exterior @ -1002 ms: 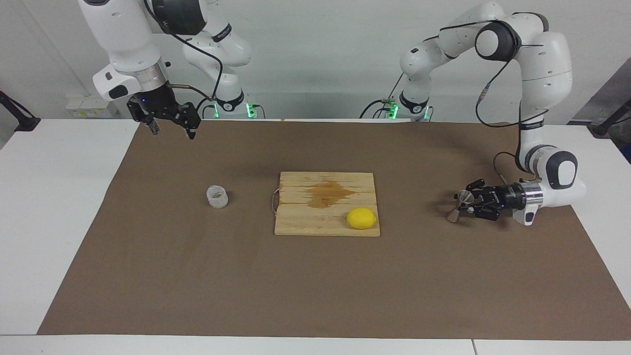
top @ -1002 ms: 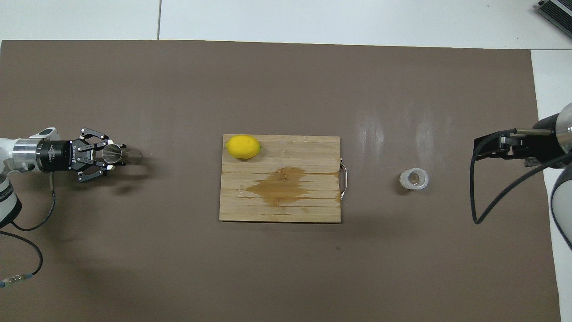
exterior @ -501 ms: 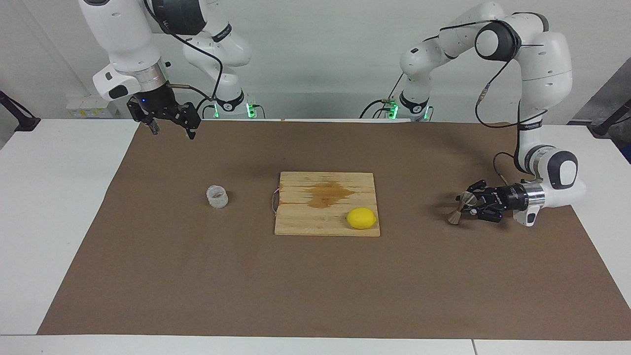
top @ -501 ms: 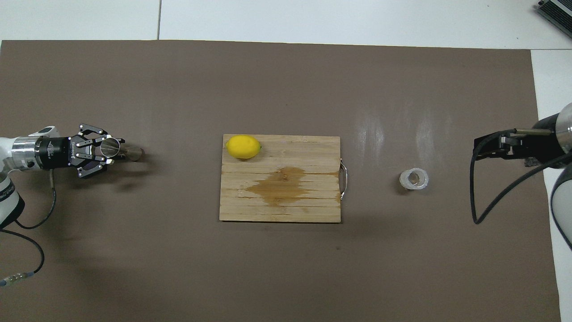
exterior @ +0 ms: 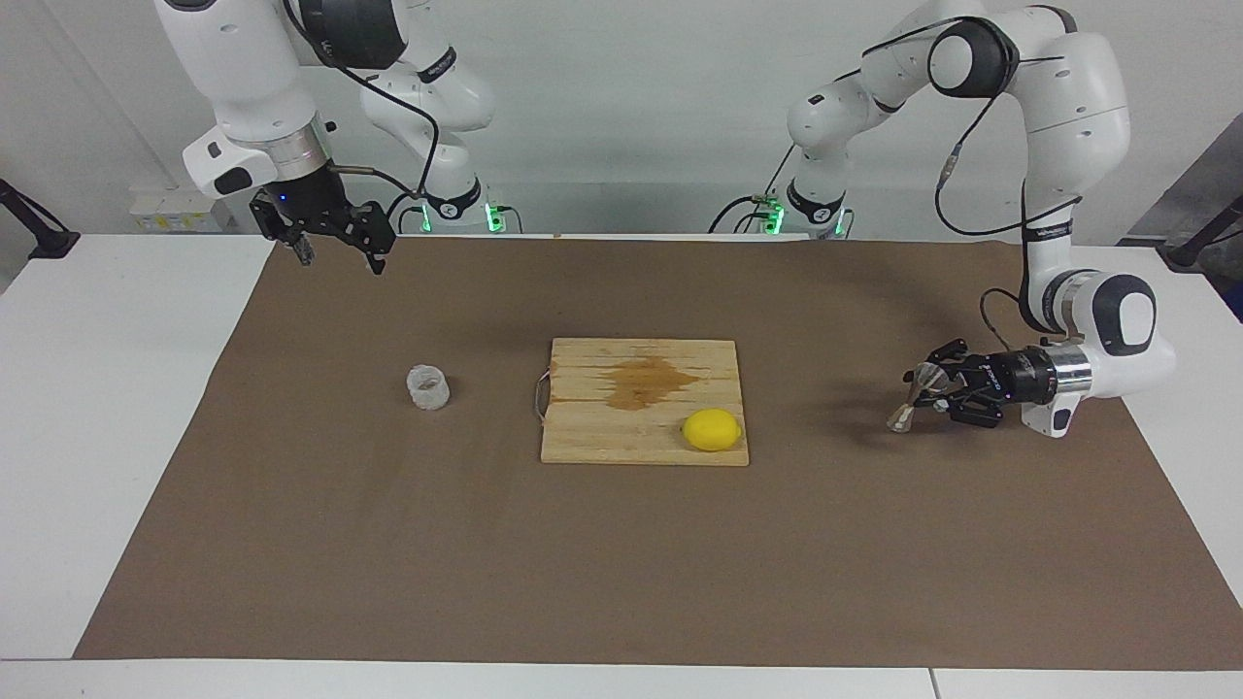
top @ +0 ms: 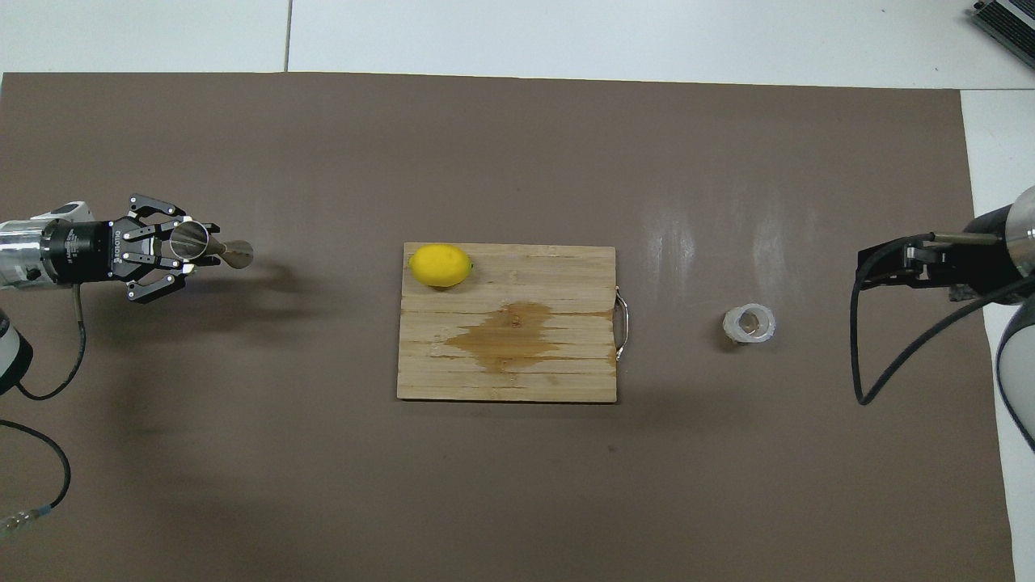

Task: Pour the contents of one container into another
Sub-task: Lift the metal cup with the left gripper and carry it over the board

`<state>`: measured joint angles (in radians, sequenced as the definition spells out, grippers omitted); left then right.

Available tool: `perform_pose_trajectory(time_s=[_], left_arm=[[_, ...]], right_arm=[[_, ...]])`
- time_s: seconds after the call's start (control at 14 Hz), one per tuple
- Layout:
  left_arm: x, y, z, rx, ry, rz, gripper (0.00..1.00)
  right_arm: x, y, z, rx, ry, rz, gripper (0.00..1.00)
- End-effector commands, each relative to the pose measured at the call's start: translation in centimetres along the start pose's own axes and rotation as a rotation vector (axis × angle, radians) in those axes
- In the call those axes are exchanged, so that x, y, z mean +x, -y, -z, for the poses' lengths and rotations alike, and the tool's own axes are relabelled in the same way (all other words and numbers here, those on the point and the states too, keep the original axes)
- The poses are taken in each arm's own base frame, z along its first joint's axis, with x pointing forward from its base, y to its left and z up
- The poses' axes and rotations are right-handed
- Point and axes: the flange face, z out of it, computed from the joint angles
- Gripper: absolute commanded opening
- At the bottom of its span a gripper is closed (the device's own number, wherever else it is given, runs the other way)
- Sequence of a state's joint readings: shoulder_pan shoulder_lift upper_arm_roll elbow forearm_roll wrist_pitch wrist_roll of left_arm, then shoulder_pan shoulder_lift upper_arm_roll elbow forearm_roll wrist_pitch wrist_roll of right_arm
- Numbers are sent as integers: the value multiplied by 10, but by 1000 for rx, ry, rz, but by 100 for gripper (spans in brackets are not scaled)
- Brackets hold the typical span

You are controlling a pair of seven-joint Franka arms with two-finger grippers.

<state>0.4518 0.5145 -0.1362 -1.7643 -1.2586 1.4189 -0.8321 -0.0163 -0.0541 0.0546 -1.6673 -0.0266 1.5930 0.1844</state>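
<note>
Left gripper [exterior: 927, 390] clamps the jigger [exterior: 911, 398] (tilted, held off the mat) near the left arm's edge of the table.
The textured cup [exterior: 428, 386] stands toward the right arm's edge; the right gripper [exterior: 335, 250], fingers apart and empty, waits high over the mat, about midway along that edge.

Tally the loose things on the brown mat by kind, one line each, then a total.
Clear textured cup: 1
Metal jigger, tilted, in the left pincer: 1
Lemon: 1
Wooden cutting board, stained, lemon on it: 1
Total: 4
</note>
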Motion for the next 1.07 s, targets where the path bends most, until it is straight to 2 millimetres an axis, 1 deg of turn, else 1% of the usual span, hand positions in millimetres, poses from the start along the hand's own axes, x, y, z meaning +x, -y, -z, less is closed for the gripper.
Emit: perform_pose_trajectory(time_s=[0.0, 0.07, 0.14, 0.29, 0.36, 0.43, 0.64, 0.79, 0.93, 1.0], left_arm=[[-22, 10, -30, -5, 14, 13, 8], [-27, 12, -35, -14, 20, 11, 8], [-34, 14, -48, -14, 33, 8, 8], [-42, 24, -75, -50, 23, 17, 8], [-46, 29, -96, -62, 13, 19, 8], [-48, 35, -112, -74, 0, 25, 8], [-60, 52, -154, -90, 4, 31, 8], [-63, 69, -185, -114, -16, 43, 8], [-65, 84, -224, -143, -30, 56, 7], [-65, 91, -237, -161, -22, 68, 7]], right_arm=[[-5, -4, 0, -5, 4, 20, 100], [-5, -4, 1, -4, 1, 20, 100], [-5, -5, 0, -5, 4, 19, 100], [-5, -4, 0, -5, 4, 20, 100], [-5, -4, 0, -5, 4, 20, 100], [-5, -4, 0, -4, 2, 20, 100], [-5, -5, 0, -5, 4, 19, 100], [-5, -5, 0, -4, 2, 19, 100], [-5, -4, 0, -5, 4, 20, 100], [-5, -4, 2, -4, 1, 20, 100]])
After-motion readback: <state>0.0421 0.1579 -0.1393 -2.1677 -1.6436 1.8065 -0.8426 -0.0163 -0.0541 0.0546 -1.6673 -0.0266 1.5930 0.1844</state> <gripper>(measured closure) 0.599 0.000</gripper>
